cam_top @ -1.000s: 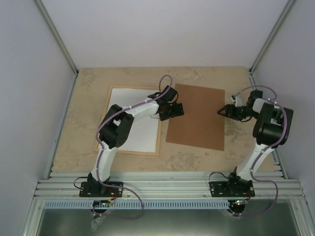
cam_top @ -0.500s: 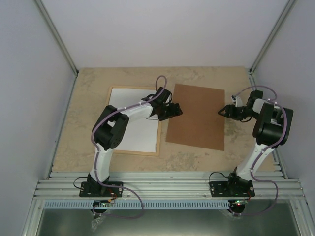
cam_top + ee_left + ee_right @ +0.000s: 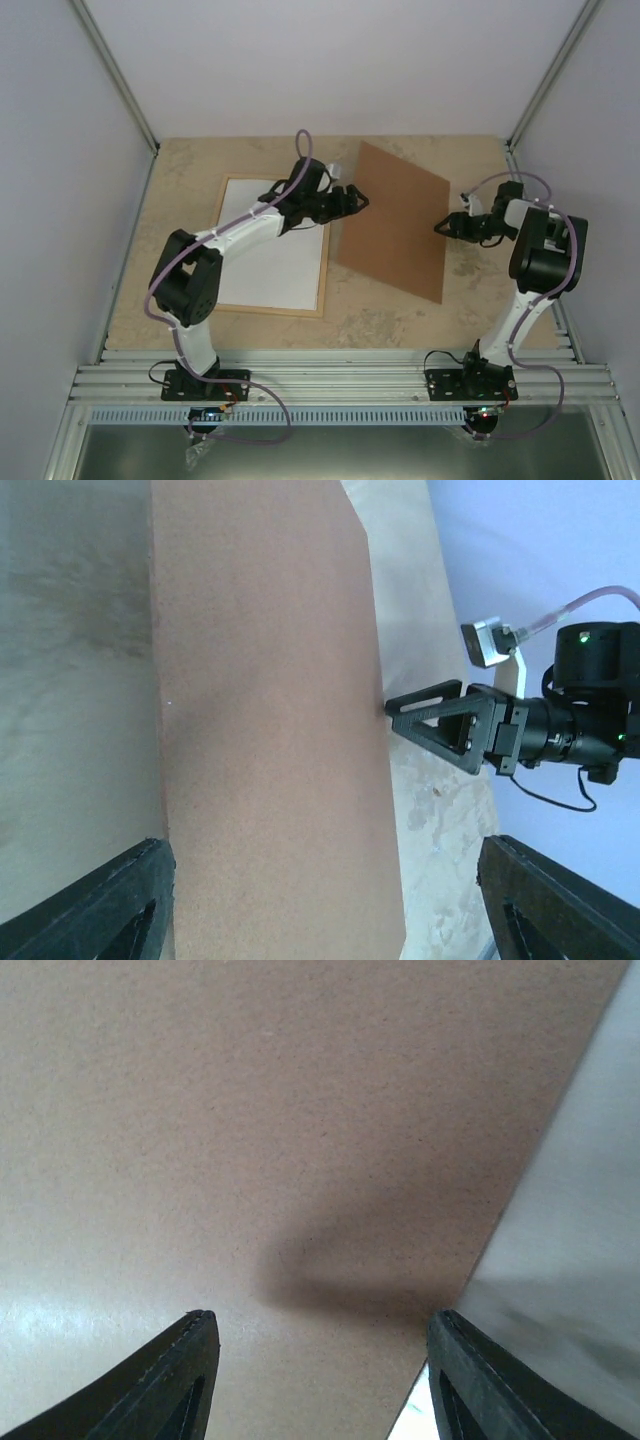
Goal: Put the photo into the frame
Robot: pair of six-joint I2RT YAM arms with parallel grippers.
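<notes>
Shows the frame (image 3: 270, 312) lying flat on the left of the table (image 3: 170, 200), holding a white sheet (image 3: 275, 260). Shows a brown backing panel (image 3: 395, 225) to its right, skewed, between the left gripper (image 3: 350, 200) and right gripper (image 3: 442, 225), the left one lifting the panel's left side, the right one with fingers spread and grasping nothing.

Plain white walls (image 3: 330, 60), beige tabletop (image 3: 180, 190)
</notes>
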